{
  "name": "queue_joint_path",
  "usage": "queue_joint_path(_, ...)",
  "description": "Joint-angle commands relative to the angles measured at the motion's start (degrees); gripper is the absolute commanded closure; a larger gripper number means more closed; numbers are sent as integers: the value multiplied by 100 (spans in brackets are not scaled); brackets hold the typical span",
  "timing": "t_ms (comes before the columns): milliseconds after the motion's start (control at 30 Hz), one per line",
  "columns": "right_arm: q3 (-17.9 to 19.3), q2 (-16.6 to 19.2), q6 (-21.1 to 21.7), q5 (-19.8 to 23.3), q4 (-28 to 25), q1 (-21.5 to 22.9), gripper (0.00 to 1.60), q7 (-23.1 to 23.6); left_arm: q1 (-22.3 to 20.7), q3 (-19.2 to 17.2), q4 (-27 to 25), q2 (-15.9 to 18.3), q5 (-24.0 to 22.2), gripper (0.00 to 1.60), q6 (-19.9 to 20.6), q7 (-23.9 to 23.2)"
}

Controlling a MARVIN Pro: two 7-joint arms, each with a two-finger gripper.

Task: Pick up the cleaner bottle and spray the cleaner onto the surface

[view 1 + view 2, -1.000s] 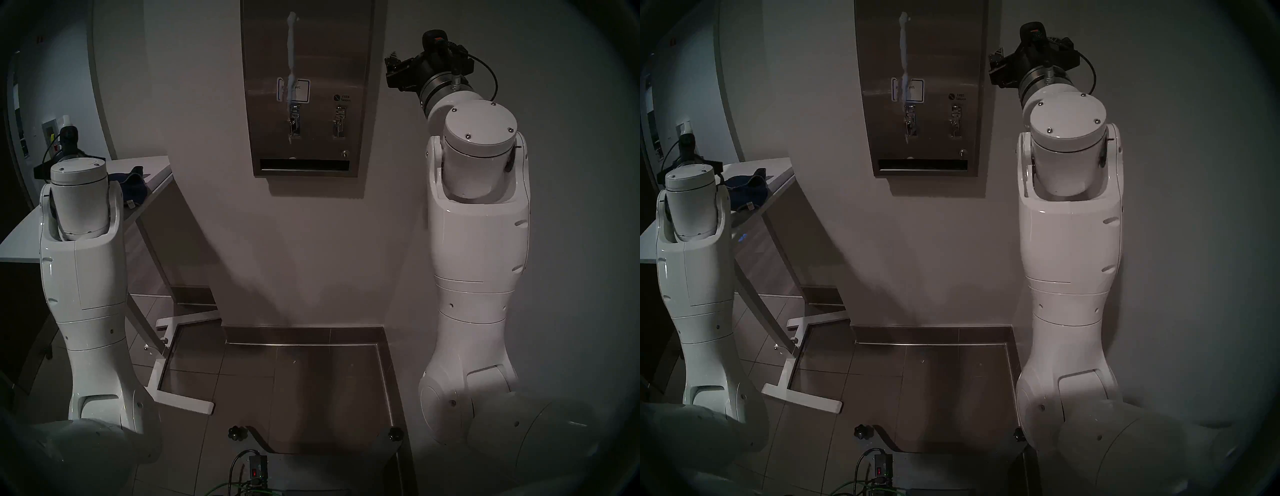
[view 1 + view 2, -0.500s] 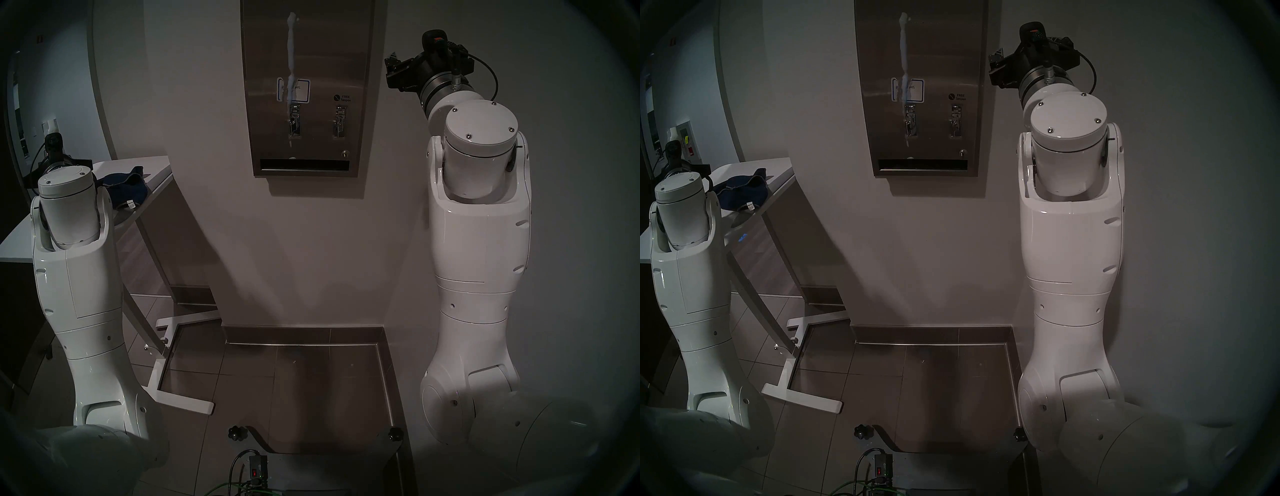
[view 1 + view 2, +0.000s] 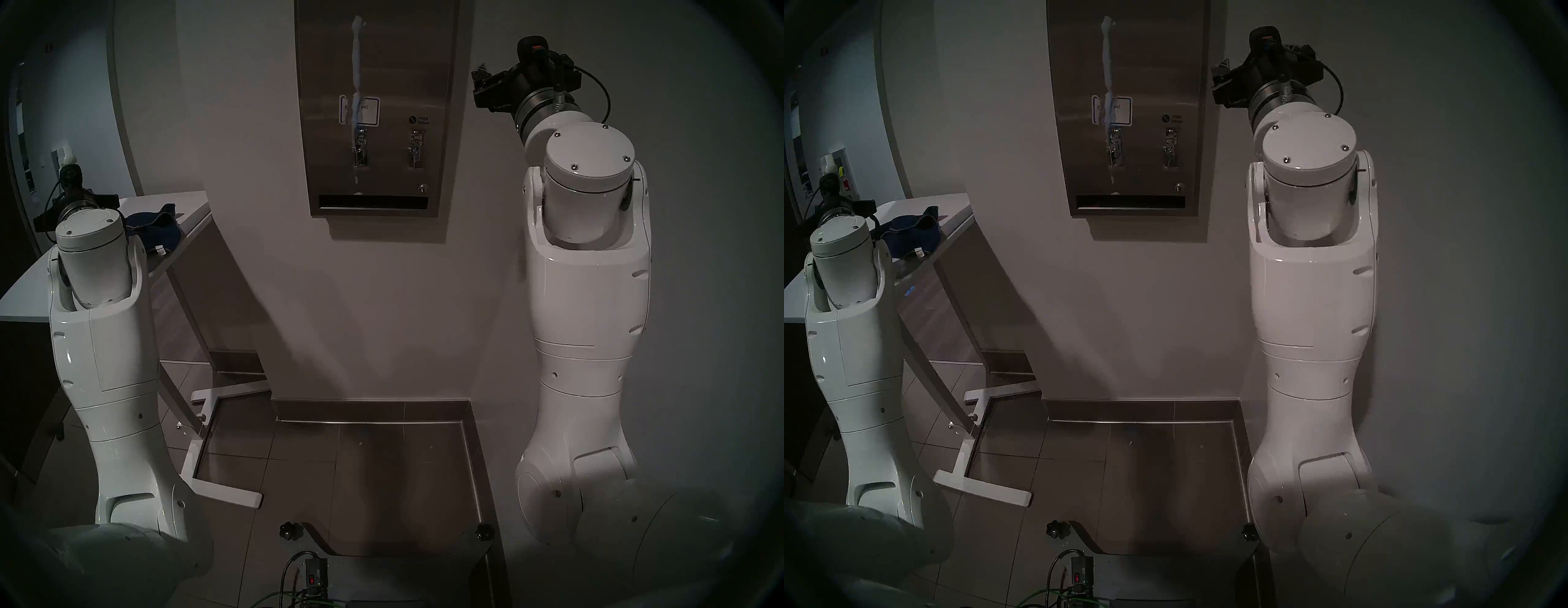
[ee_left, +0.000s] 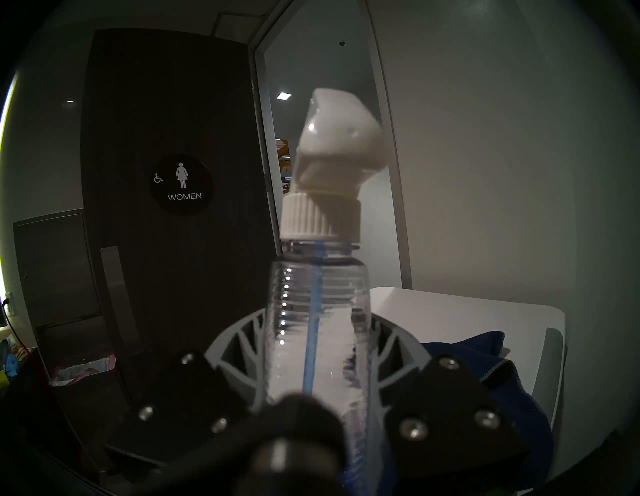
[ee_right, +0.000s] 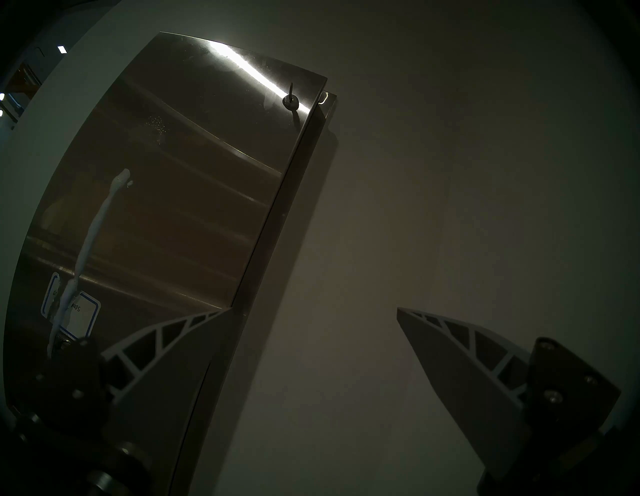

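The clear cleaner bottle (image 4: 318, 311), with a white trigger head and a blue tube, stands upright between the fingers (image 4: 394, 350) of my left gripper (image 4: 317, 363), which is shut on it. In the head view, the left gripper (image 3: 70, 172) is far left, over the white table, with the bottle's white head (image 3: 68, 156) above it. The steel dispenser (image 3: 377, 106) hangs on the wall with a white foamy streak (image 3: 356, 63) running down over its sticker and left lever. My right gripper (image 3: 481, 85) is open and empty beside the dispenser's right edge (image 5: 194, 207).
A dark blue cloth (image 3: 155, 231) lies on the white table (image 3: 186, 204), just right of the left arm. A dark door marked WOMEN (image 4: 181, 185) is behind the bottle. There is a tiled floor and a white table foot (image 3: 220, 488) below.
My left arm swung left and a little down with the bottle, then eased slightly back right. The right arm and the streak have not changed.
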Motion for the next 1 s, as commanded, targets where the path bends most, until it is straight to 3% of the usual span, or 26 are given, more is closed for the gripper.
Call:
queue_joint_path(0,12,-16,-43,5,-150,197,0,-17,-58,-99,117,60,8,149,-94,49)
queue_joint_path(100,12,-16,-43,5,-150,197,0,-17,-50,-153,119,61,6,129,-115,94)
queue_joint_path(133,12,-16,-43,5,-150,197,0,-17,-42,-166,121,66,3,110,-133,110)
queue_joint_path(167,11,-16,-43,5,-150,197,0,-18,-46,-185,128,57,10,100,-134,146)
queue_joint_path(200,11,-16,-43,5,-150,197,0,-18,-46,-185,128,57,10,100,-134,146)
queue_joint_path(267,11,-15,-43,6,-150,198,0,-18,-24,-226,134,65,-10,82,-157,155)
queue_joint_path(300,11,-15,-43,6,-150,198,0,-18,-15,-240,138,70,-20,38,-166,159)
queue_joint_path(367,11,-15,-42,6,-150,198,0,-18,-17,-249,139,75,-34,0,-166,171)
queue_joint_path(633,10,-15,-43,5,-149,194,0,-20,-324,-215,226,181,-160,0,-178,183)
queue_joint_path(833,7,-13,-44,2,-145,182,0,-23,-840,-97,341,510,-209,0,-287,137)
queue_joint_path(967,5,-12,-43,1,-143,176,0,-25,-874,-24,272,829,-315,0,-397,64)
